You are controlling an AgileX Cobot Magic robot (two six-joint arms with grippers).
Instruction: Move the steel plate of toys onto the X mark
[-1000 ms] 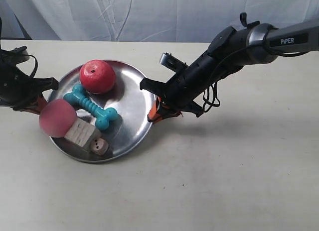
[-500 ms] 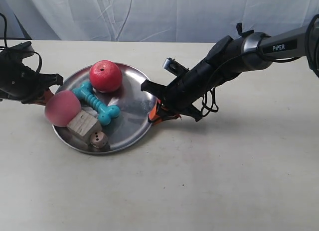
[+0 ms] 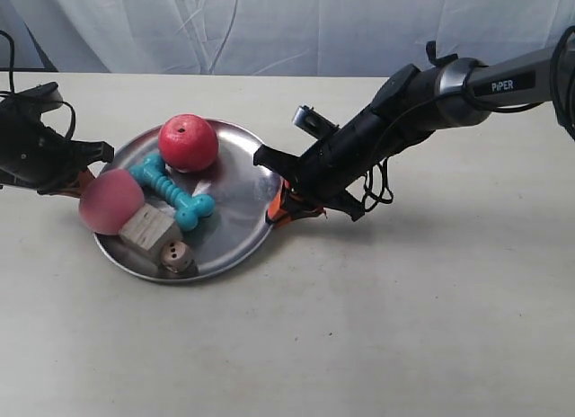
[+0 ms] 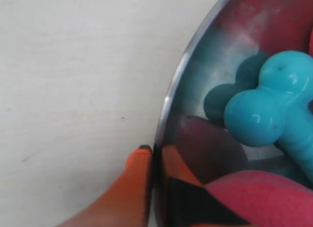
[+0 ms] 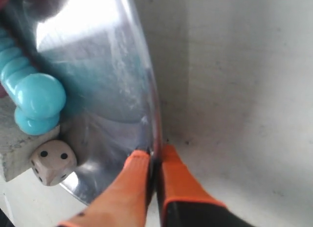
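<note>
The steel plate (image 3: 238,188) lies low over the beige tabletop, left of centre in the exterior view. It carries a red apple (image 3: 189,142), a pink peach (image 3: 110,202), a teal bone (image 3: 172,189), a pale wooden block (image 3: 148,228) and a die (image 3: 178,254). My left gripper (image 4: 155,151) is shut on the plate's rim (image 4: 168,104) beside the peach (image 4: 264,197); it belongs to the arm at the exterior view's left (image 3: 87,173). My right gripper (image 5: 154,153) is shut on the opposite rim (image 5: 149,97), near the die (image 5: 53,162), and shows in the exterior view (image 3: 280,208). The X mark is out of view.
A white cloth backdrop (image 3: 269,26) hangs behind the table's far edge. Black cables (image 3: 382,179) loop off the arm at the exterior view's right. Bare beige tabletop (image 3: 386,327) spreads in front of and right of the plate.
Both grippers kept their hold on the rim. The plate shifted slightly away and toward the exterior view's right, and the toys slid a little on it.
</note>
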